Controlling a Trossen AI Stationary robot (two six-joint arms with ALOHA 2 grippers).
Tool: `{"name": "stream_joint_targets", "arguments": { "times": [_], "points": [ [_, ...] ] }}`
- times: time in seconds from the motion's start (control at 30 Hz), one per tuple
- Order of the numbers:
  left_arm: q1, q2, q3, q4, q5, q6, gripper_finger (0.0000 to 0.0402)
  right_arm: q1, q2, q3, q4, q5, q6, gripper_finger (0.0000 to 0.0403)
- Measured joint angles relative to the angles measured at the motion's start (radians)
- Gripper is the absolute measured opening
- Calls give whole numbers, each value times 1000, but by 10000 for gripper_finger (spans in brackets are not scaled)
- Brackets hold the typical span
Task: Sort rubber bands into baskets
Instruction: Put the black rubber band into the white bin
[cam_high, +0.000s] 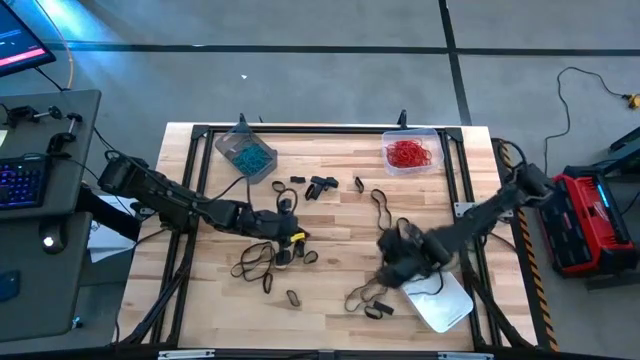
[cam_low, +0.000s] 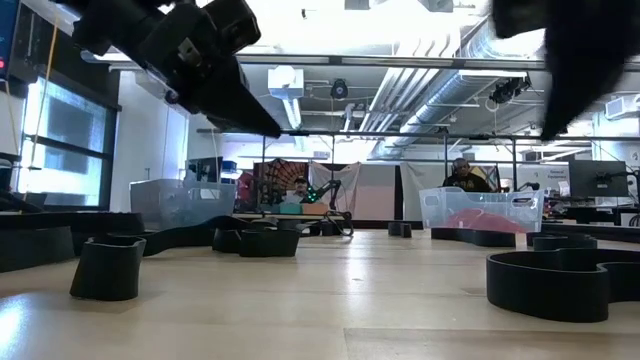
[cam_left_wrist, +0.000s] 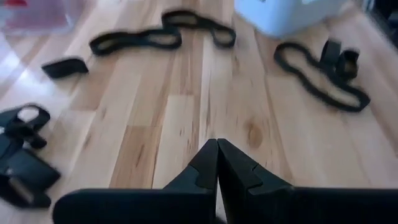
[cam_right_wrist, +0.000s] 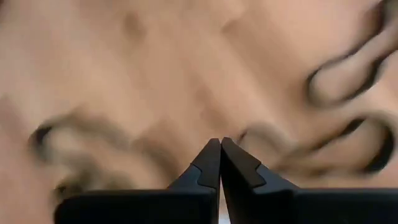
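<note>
**A:** Where do you stand? The red bands (cam_high: 408, 153) already fill the clear tub (cam_high: 434, 135) at the far right, the teal bands (cam_high: 249, 157) the grey tub (cam_high: 232, 137) at the far left. What's left is black bands (cam_high: 262, 256), scattered across the wooden table (cam_high: 330, 215).

**B:** So you're on the black ones. Both tools?

**A:** Your left gripper (cam_left_wrist: 217, 163) and right gripper (cam_right_wrist: 220, 160) both hover low with fingers pressed together, the left holding nothing, the right a black band.

**B:** Then you'll need to part the left fingers first. These are thin, floppy loops lying flat; pinch an edge and carry it to the whitish tub (cam_high: 443, 303) near the front right.
</note>
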Motion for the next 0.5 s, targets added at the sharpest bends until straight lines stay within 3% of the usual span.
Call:
{"name": "stream_joint_targets", "arguments": {
  "times": [0.23, 0.5],
  "points": [
    [16, -1, -94, 181, 3, -5, 0, -240, 0, -53, 126, 182, -178, 12],
    [22, -1, -109, 202, 3, -9, 0, -493, 0, -157, 445, 208, -374, 119]
  ]
}}
